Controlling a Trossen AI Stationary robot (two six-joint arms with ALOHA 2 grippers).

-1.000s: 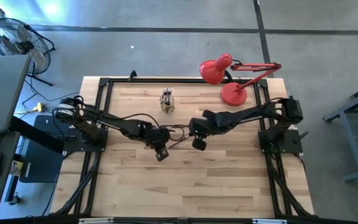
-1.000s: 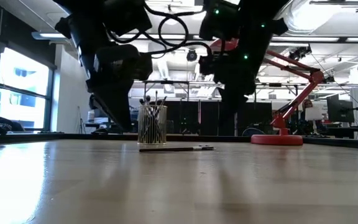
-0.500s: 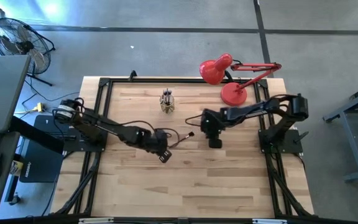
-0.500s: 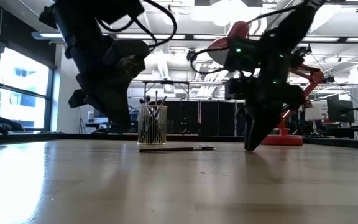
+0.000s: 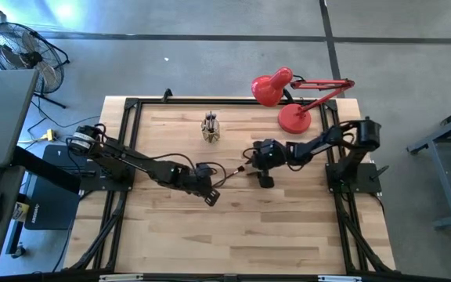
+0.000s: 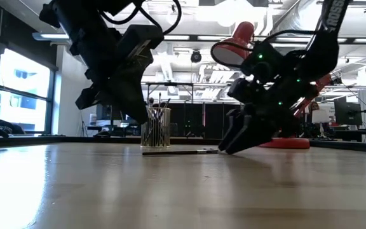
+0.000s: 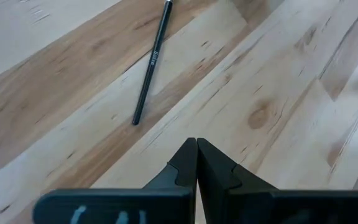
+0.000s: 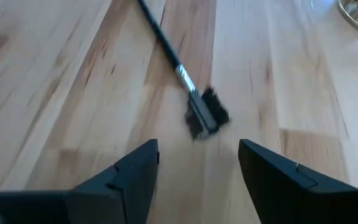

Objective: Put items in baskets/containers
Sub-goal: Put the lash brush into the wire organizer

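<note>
One brush flat on pale wooden table, red lamp behind

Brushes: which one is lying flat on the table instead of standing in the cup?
The lone brush ahead of the open right gripper; the others stand in the cup.

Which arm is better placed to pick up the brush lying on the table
Right. The right gripper is open and low over the table, its fingers either side of the brush head. The left gripper is shut, off the brush's other end.
</note>
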